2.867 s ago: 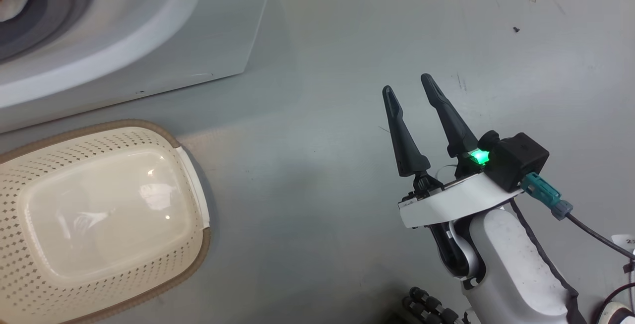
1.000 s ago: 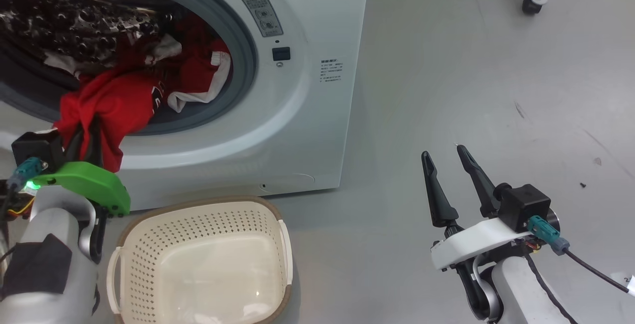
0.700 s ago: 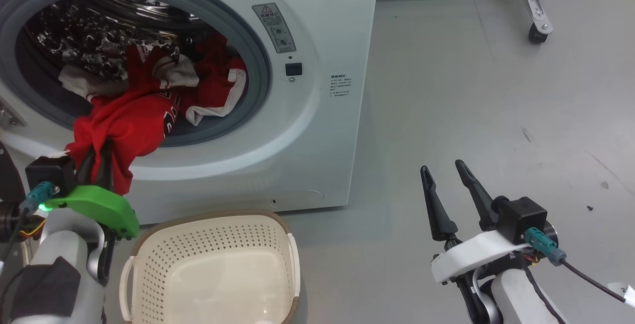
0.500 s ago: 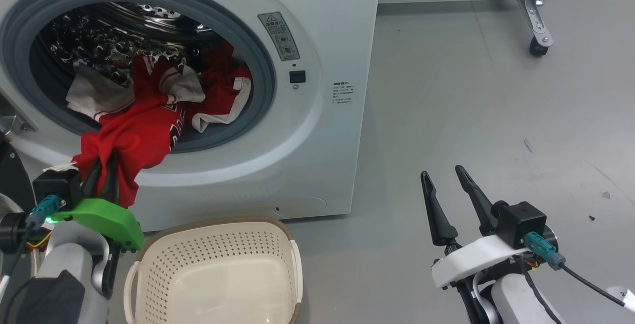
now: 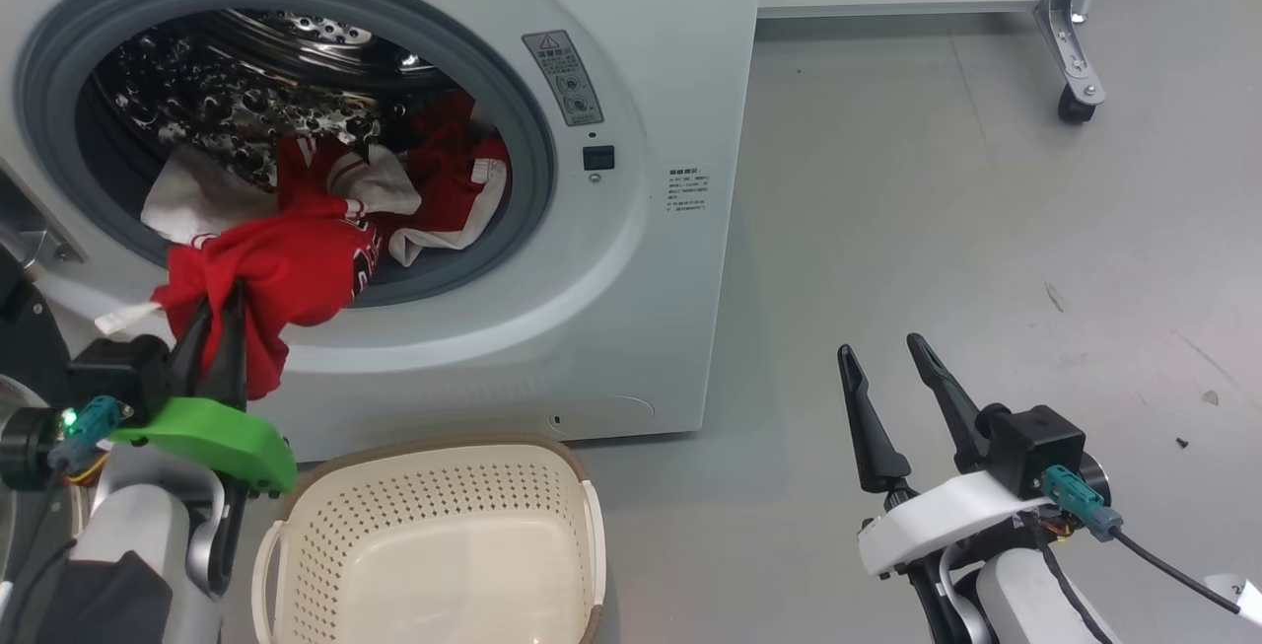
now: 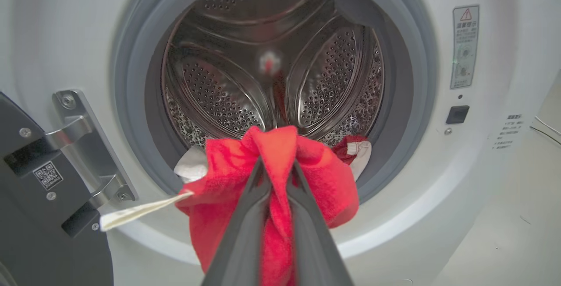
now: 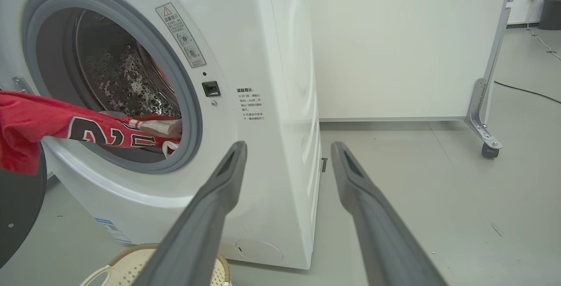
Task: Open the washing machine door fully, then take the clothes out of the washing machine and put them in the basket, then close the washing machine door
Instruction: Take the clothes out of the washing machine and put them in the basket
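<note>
The red jersey (image 5: 286, 269), trailing over the seal (image 5: 534, 180) of the washing machine (image 5: 641, 328), is pinched in the closed left tool (image 6: 277, 170); the right tool (image 5: 881, 348) is spread, empty. Tangled clothes (image 5: 444, 190) could be dragged past the basket (image 5: 424, 445).

Left gripper (image 5: 221, 295) was clamped on the clothes (image 5: 296, 264) before the washing machine (image 5: 651, 279); right gripper (image 5: 880, 344) stood parted, empty, right of it.
</note>
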Controlling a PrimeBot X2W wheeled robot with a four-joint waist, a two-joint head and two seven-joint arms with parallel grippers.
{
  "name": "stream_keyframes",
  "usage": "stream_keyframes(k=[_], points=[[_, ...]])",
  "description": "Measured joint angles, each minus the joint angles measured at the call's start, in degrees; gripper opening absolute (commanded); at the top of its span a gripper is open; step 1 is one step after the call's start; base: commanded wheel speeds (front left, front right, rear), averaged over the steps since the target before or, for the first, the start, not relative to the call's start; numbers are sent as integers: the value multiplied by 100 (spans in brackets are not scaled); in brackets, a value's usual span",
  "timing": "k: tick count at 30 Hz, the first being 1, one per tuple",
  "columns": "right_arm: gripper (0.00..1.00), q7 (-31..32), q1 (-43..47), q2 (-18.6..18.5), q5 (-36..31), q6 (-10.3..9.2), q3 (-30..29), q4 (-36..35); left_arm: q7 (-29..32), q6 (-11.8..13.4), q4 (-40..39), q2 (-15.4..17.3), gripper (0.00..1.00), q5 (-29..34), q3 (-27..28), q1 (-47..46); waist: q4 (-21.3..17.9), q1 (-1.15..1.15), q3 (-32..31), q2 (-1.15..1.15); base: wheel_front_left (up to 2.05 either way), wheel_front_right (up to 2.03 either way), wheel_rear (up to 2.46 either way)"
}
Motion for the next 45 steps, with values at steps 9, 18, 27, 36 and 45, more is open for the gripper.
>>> stream_keyframes(k=[9, 18, 27, 36, 45], points=[[100, 0, 11, 3, -18, 1, -59, -27, -11, -24, -1360, -25, 0, 81, 246, 1, 50, 0, 15, 0, 0, 0, 0], [100, 1, 18, 4, -24, 9, -73, -58, -16, -23, -2303, -62, 0, 224, 457, 109, 69, 0, 47, 0, 0, 0, 0], [100, 1, 23, 7, -33, 10, -73, -68, -18, -16, -2254, -148, 0, 260, 305, 660, 42, 0, 113, 0, 0, 0, 0], [100, 0, 22, 9, -76, 46, -14, -163, 114, -15, -1940, -157, 0, 313, 122, 1205, -16, 0, 295, 0, 0, 0, 0], [100, 0, -24, 10, -136, 45, 43, -266, 372, -29, -1717, -114, 0, 394, -88, 1299, -94, 0, 682, 0, 0, 0, 0]])
